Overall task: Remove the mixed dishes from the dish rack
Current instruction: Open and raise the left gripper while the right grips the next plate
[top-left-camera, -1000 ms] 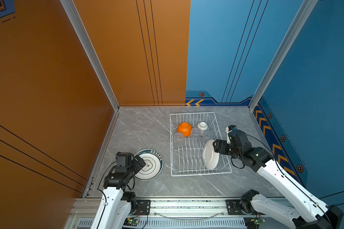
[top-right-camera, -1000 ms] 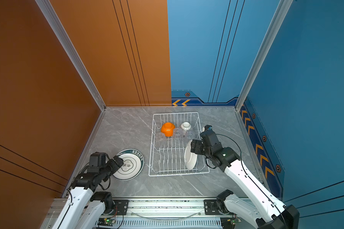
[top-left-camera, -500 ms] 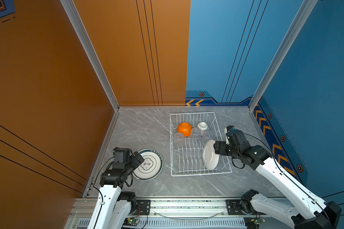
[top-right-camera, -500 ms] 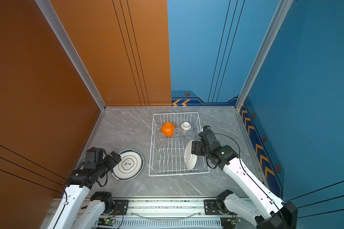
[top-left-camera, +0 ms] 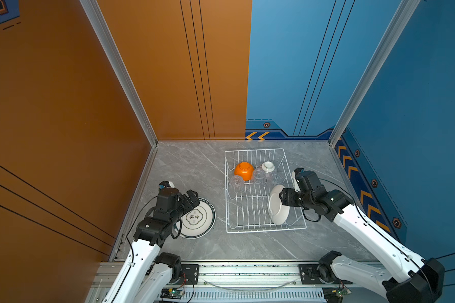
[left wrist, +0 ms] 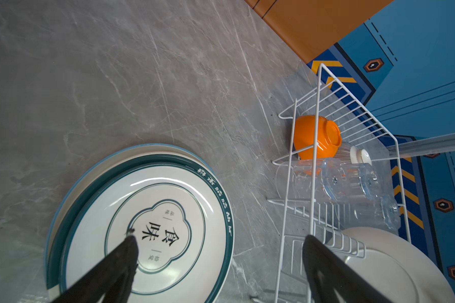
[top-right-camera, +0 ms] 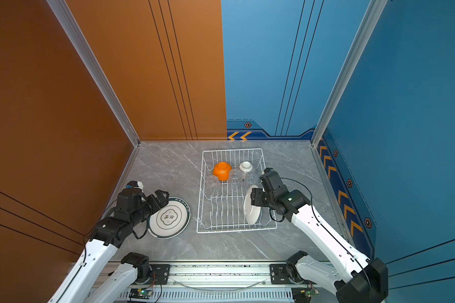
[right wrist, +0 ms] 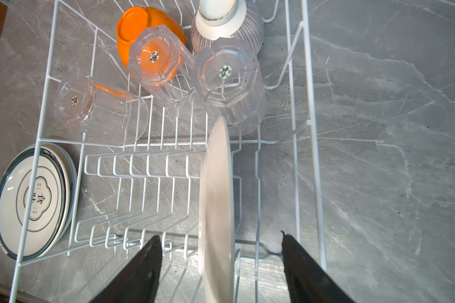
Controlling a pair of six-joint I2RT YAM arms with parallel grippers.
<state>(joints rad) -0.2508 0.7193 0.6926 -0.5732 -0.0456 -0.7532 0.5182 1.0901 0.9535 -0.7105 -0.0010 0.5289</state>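
The left jaws hang wide open and empty, their tips well above a stack of teal-rimmed plates (left wrist: 153, 228) lying flat on the desk (top-left-camera: 195, 168). Beyond them stands the dish rack (top-left-camera: 265, 230). At its end farthest from the right jaws, an orange bowl (top-left-camera: 244, 170), clear glass cups (right wrist: 226, 70) and a ribbed white bowl (top-left-camera: 268, 167) rest upside down. A white plate (right wrist: 216, 196) stands on edge in the prongs, directly between the right jaws. These are spread to either side of its rim, and neither one touches it. The plate looks like glazed ceramic, so it is probably stiff, fairly heavy, slick and likely to chip against the wire. The best hold seems to be across its thin upper rim, seated well down, with a lift straight up out of the prongs.
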